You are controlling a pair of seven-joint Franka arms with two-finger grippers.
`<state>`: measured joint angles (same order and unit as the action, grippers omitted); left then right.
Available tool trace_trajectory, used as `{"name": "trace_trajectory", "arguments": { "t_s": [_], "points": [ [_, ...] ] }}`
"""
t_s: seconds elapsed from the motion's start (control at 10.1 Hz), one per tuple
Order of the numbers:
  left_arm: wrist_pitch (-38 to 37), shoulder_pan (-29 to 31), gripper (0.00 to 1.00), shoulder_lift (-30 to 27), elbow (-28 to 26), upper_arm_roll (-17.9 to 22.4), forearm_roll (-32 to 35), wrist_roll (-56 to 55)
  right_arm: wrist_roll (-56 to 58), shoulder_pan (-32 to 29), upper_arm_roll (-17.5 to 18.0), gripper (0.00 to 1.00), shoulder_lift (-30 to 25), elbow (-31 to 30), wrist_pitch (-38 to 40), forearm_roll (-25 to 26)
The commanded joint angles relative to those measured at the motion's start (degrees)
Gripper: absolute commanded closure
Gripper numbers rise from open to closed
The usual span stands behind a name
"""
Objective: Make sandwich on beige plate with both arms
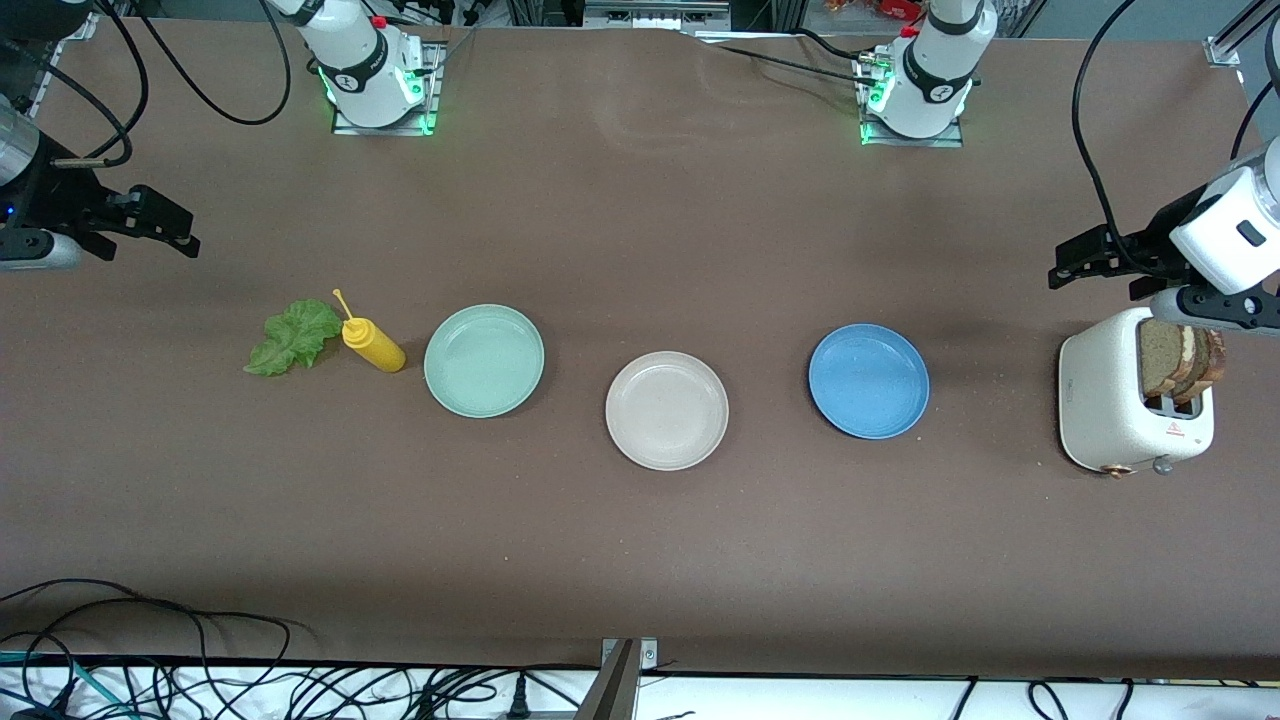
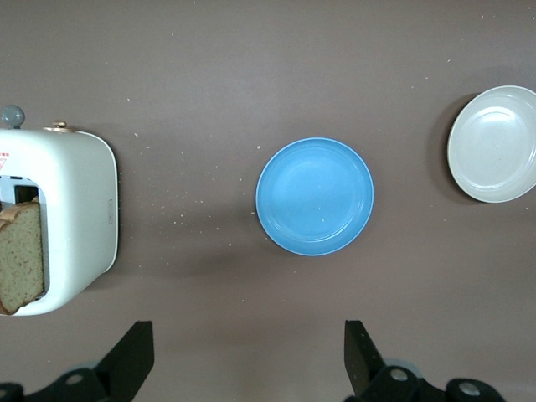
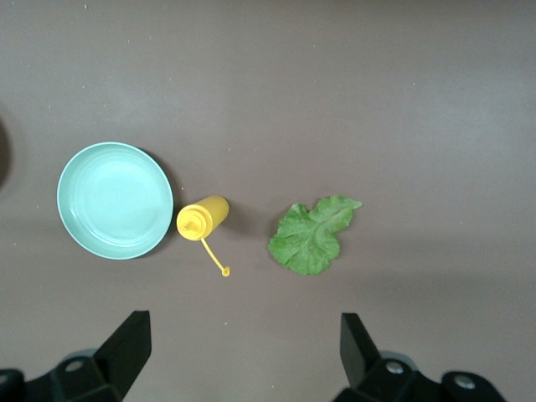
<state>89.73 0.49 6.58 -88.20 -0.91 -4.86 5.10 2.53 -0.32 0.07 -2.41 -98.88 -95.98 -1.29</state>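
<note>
The beige plate (image 1: 667, 410) (image 2: 494, 144) lies bare at the table's middle. Two brown bread slices (image 1: 1180, 360) (image 2: 21, 268) stand in the slots of a white toaster (image 1: 1110, 405) (image 2: 79, 218) at the left arm's end. A ruffled green lettuce leaf (image 1: 293, 337) (image 3: 312, 236) lies flat at the right arm's end. My left gripper (image 1: 1075, 262) (image 2: 249, 335) hangs open and holds nothing, over bare table beside the toaster. Over bare table close to the lettuce, my right gripper (image 1: 165, 225) (image 3: 244, 327) is open with nothing between its fingers.
A mint green plate (image 1: 484, 360) (image 3: 115, 200) and a blue plate (image 1: 868, 381) (image 2: 315, 196) flank the beige one. A yellow squeeze bottle (image 1: 373, 345) (image 3: 203, 219) lies on its side between the lettuce and the mint plate. Cables run along the table's near edge.
</note>
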Motion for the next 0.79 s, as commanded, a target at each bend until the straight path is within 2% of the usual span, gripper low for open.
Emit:
{"name": "trace_trajectory", "arguments": {
  "t_s": [0.0,0.69],
  "points": [
    [0.18,-0.31,0.00,0.27,0.66,0.30,-0.59,0.26,-0.25,-0.03,0.10,0.00,-0.75,1.15,3.16,0.94],
    [0.18,-0.31,0.00,0.27,0.66,0.30,-0.59,0.35,-0.42,-0.04,0.19,0.00,-0.93,1.68,4.14,0.94]
  ]
}}
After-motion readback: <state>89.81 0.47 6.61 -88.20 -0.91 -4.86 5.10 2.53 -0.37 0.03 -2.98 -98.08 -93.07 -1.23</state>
